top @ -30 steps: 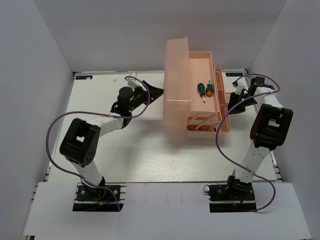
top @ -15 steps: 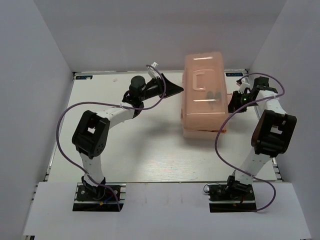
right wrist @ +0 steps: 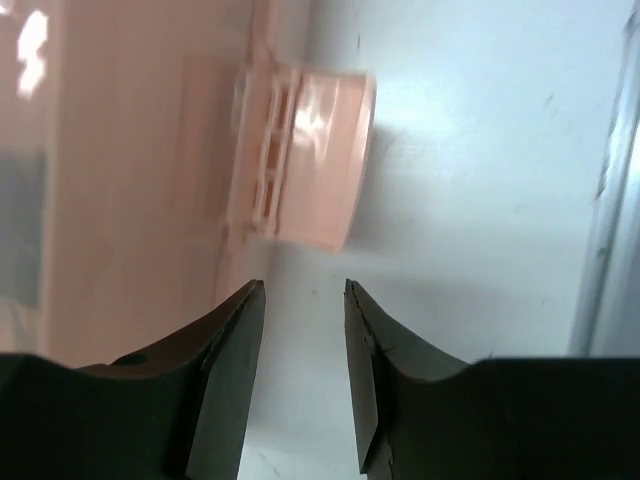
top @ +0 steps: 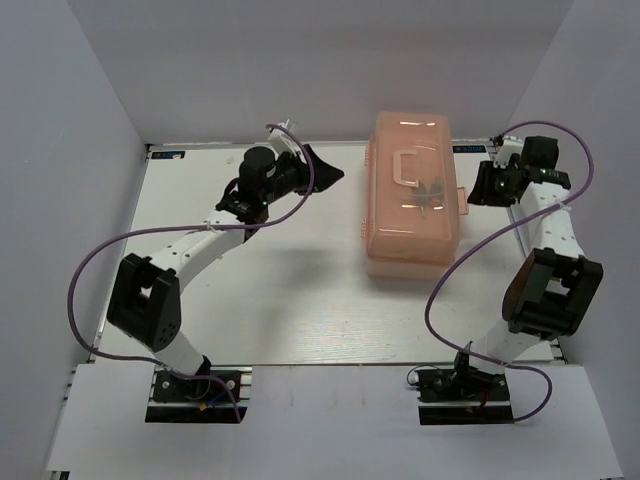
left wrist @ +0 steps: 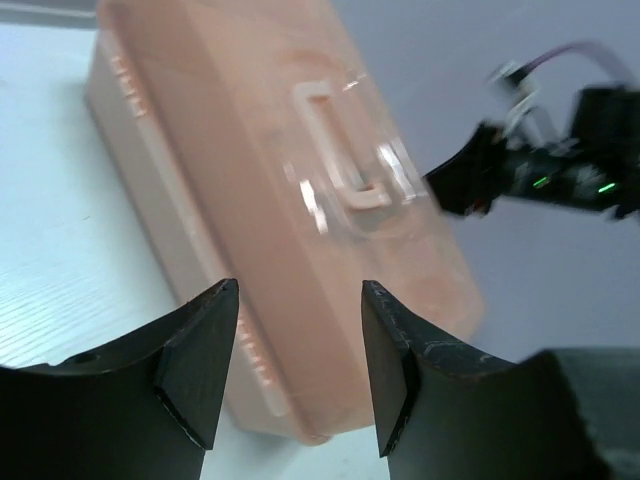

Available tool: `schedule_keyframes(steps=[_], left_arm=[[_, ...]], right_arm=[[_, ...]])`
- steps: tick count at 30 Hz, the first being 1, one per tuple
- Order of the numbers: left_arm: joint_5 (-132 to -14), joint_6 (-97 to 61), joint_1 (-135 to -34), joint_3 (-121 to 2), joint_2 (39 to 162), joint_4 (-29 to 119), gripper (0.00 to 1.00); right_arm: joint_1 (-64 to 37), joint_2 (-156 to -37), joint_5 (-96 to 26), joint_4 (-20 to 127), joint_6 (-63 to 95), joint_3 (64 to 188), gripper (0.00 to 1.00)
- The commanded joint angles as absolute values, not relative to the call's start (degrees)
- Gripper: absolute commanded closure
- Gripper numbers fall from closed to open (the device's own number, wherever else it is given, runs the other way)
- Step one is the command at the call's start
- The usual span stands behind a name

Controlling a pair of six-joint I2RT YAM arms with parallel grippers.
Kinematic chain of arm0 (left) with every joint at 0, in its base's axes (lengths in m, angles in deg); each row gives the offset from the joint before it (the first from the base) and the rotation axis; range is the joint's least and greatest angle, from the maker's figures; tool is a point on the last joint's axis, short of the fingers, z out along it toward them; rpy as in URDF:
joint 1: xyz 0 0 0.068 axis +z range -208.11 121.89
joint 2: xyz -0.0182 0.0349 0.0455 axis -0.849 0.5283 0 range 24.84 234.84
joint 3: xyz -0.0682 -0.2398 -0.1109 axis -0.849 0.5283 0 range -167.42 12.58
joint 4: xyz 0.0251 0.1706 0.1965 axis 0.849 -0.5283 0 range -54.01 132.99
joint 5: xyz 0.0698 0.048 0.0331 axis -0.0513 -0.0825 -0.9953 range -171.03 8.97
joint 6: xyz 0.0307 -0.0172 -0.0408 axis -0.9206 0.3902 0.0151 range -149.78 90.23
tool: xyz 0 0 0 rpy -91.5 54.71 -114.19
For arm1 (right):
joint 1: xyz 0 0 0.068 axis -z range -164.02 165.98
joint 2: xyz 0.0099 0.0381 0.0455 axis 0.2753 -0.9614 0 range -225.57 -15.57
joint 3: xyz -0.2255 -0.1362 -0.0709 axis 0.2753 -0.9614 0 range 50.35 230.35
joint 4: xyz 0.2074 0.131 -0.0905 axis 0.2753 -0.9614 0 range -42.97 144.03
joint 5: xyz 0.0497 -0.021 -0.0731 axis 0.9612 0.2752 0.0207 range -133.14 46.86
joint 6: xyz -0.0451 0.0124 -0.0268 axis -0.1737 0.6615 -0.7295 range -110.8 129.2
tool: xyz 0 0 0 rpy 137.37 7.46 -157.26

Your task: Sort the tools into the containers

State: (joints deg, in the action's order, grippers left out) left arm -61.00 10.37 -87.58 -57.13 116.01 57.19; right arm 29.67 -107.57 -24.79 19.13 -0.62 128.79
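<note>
Seen from above, the left arm (top: 190,248) rises from its base at the lower left. It folds at a dark elbow near the left edge, then reaches up and right toward the middle of the frame. The left gripper (top: 328,174) points right, and in its wrist view (left wrist: 298,300) the two black fingers stand wide apart with nothing between them.

The right arm (top: 548,225) climbs from the lower right, bends at its elbow by the right edge and stretches to the upper right. The right gripper (top: 484,188) turns left and down. Its fingers (right wrist: 303,292) are parted by a narrow gap and grip nothing.
</note>
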Motion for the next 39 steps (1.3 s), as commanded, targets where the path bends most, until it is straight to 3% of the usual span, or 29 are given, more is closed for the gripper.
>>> schedule_keyframes(steps=[1, 12, 21, 32, 36, 39], left_arm=[[-64.6, 4.1, -87.8, -55.4, 121.2, 49.6, 0.38], [-62.5, 0.3, -90.8, -62.7, 136.5, 44.5, 0.38], [-64.2, -0.3, -91.3, -62.9, 135.3, 43.3, 0.38], [-64.9, -0.9, -90.8, -64.0, 135.3, 40.9, 0.38], [-73.4, -0.9, -89.6, -64.0, 131.9, 34.5, 0.36], [-83.0, -1.6, -89.6, -63.3, 128.0, 28.2, 0.27]], right_arm=[[27.9, -113.2, -25.7, 19.1, -1.5, 138.5, 0.56], [19.1, -128.1, -28.1, 12.4, -2.0, 155.6, 0.53], [13.3, -127.6, -28.4, 13.0, -1.9, 152.2, 0.53], [12.1, -122.7, -37.0, 16.1, -0.1, 145.5, 0.54], [12.4, -120.5, -44.7, 17.7, 1.4, 144.6, 0.54], [12.5, -117.8, -49.7, 19.0, 1.9, 142.5, 0.53]])
